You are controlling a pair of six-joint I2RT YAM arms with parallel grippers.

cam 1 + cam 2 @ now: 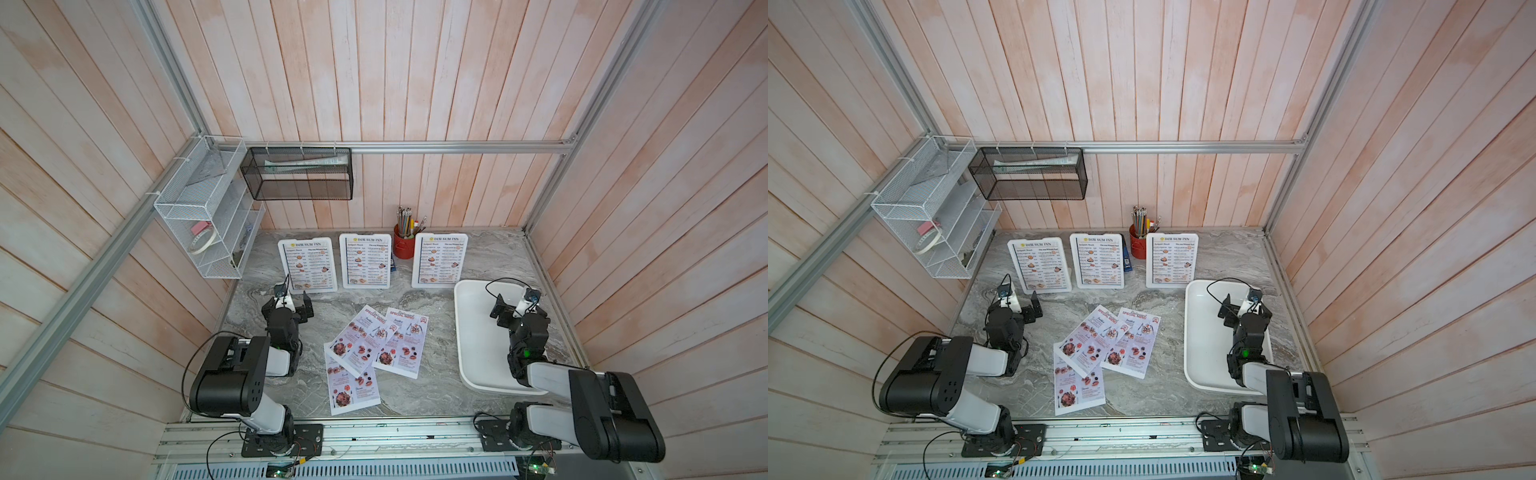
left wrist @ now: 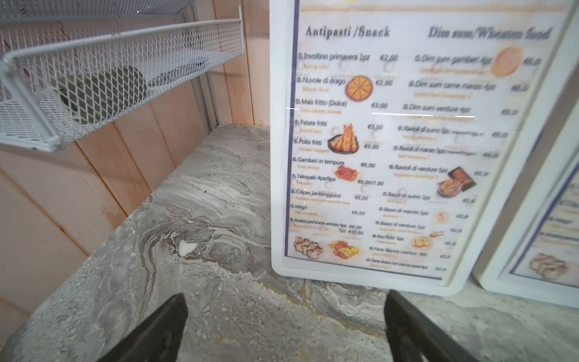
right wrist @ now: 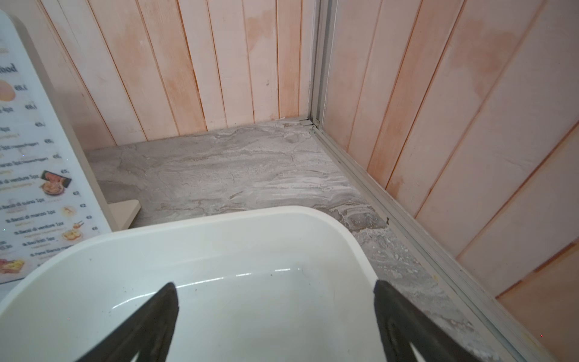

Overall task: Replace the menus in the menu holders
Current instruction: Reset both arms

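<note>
At the table's (image 1: pixel 415 386) back: menu holders (image 1: pixel 365 285), old menus (image 1: pixel 309 266) inside.
Middle: new red menus (image 1: pixel 376 340) — loose, ready.
Left gripper (image 1: pixel 288 307): wide, empty, facing a holder (image 2: pixel 277 156) — maybe to pull.
Right gripper (image 1: pixel 517 309): wide, empty, over tray (image 1: pixel 469 332).

walls (image 1: pixel 415 83): wood planks; top (image 1: pixel 432 399): grey marble; alu rails (image 1: pixel 457 146); wht rack (image 1: pixel 195 208); blk basket (image 1: pixel 297 174)

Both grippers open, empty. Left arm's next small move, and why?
Probably ease the left gripper forward to the nearest menu holder and pinch its DIM SUM INN menu to pull it out: the jaws stand open, empty, just short of that holder, and no holder has been emptied yet.
</note>
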